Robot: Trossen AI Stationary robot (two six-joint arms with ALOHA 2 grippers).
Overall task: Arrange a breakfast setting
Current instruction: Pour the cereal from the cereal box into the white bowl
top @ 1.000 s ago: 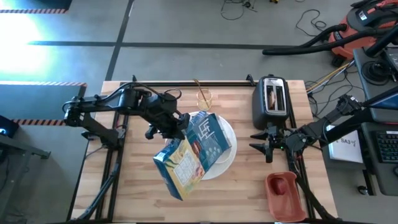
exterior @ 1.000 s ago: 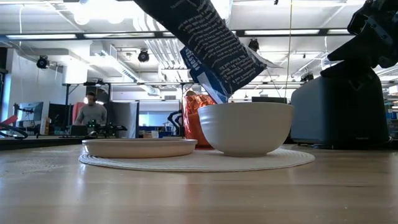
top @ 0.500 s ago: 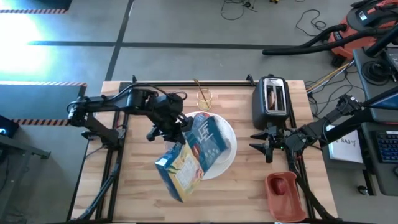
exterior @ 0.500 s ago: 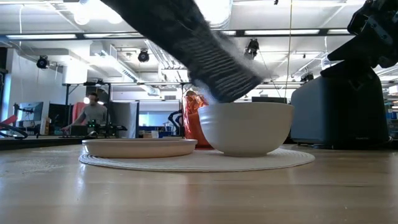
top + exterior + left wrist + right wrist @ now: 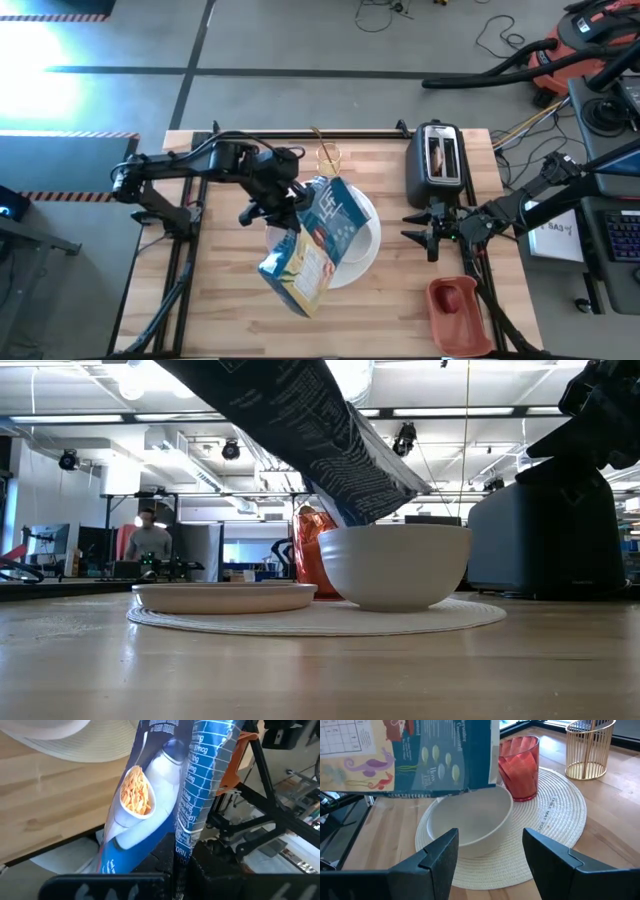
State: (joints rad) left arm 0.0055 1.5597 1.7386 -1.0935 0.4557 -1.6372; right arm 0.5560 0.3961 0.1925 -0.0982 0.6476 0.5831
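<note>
My left gripper (image 5: 272,205) is shut on a blue cereal box (image 5: 310,240), which slants over the round woven placemat (image 5: 368,262). The box's low end (image 5: 365,500) hangs just above the small white bowl (image 5: 470,822), whose inside shows bare. A white plate (image 5: 225,597) lies beside the bowl on the placemat (image 5: 320,618). A red cup (image 5: 520,767) stands behind the bowl. My right gripper (image 5: 420,232) waits open at the table's right, its fingers (image 5: 440,857) pointing toward the bowl. My left gripper pinches the cereal box along one long edge (image 5: 179,851), where the front and the narrow side panel meet. The fingers come slanting down from the table's left. The box is lifted clear, tilted, with its high end toward the near edge and its low end over the bowl.
A black toaster (image 5: 438,160) with a brown toast slice (image 5: 437,155) stands at the far right. A gold wire holder (image 5: 330,157) sits at the far edge. A red tray (image 5: 455,305) holding a small red fruit (image 5: 452,297) lies at the near right corner.
My left gripper has shifted slightly toward the near edge and turned at the wrist. The cereal box has swung with it: its high near end has moved right, while its low end has stayed over the bowl.
</note>
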